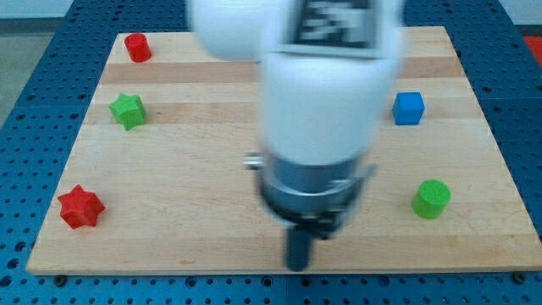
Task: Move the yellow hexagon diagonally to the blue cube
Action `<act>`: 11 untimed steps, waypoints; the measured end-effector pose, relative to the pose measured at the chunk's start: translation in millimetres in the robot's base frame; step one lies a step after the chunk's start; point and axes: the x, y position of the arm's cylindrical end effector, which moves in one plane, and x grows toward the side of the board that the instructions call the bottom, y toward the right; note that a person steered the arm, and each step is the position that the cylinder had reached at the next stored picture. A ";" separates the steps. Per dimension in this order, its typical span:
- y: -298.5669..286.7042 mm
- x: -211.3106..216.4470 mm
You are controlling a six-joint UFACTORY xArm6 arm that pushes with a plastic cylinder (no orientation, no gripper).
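The blue cube [408, 108] sits on the wooden board [195, 169] at the view's right, upper part. No yellow hexagon shows; the arm's big white body covers the board's middle and may hide it. My tip [296, 266] is at the board's bottom edge, a little right of centre, well below and left of the blue cube. No block touches the tip.
A red cylinder [137, 47] stands at the top left. A green star [128, 111] lies below it. A red star [80, 207] lies at the bottom left. A green cylinder [432, 199] stands at the right, below the blue cube.
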 end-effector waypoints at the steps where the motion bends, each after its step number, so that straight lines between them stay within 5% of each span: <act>1: -58.4 -20.6; 2: -66.1 -49.6; 4: 47.8 -52.1; 6: -13.1 -39.2; 8: -7.0 -89.9; 10: 103.5 -90.7; 11: 104.2 -89.9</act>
